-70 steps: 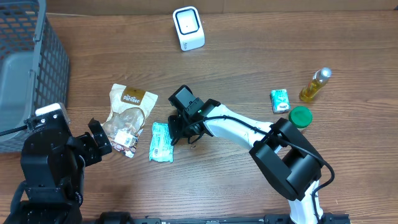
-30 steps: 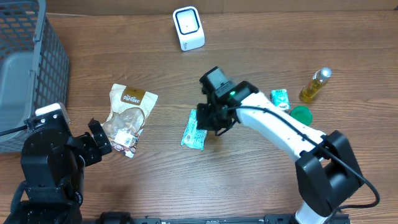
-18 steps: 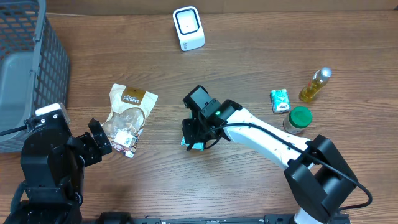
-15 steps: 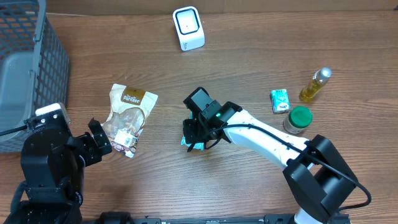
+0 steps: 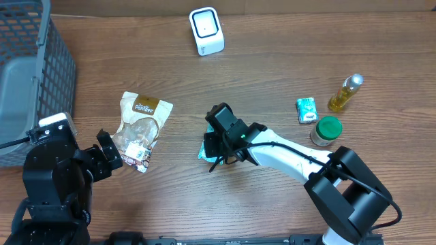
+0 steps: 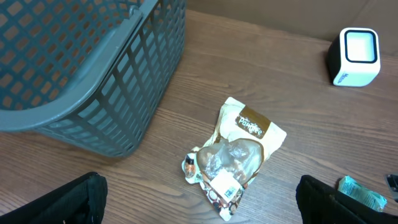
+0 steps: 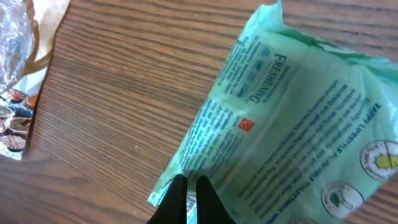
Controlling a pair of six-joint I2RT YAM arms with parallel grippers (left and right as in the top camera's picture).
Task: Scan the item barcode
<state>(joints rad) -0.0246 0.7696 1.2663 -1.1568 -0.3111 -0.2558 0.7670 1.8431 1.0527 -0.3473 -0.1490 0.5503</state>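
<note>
Right gripper is shut over the green wipes packet (printed face up) — left gripper spread wide, empty, near snack bag.

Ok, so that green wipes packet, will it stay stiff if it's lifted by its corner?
Probably not: the green wipes packet looks like soft crinkled film, so it would likely sag if the right pincer pinched its edge. The glossy wrap may slip. It lies flat, unlikely to roll.
</note>
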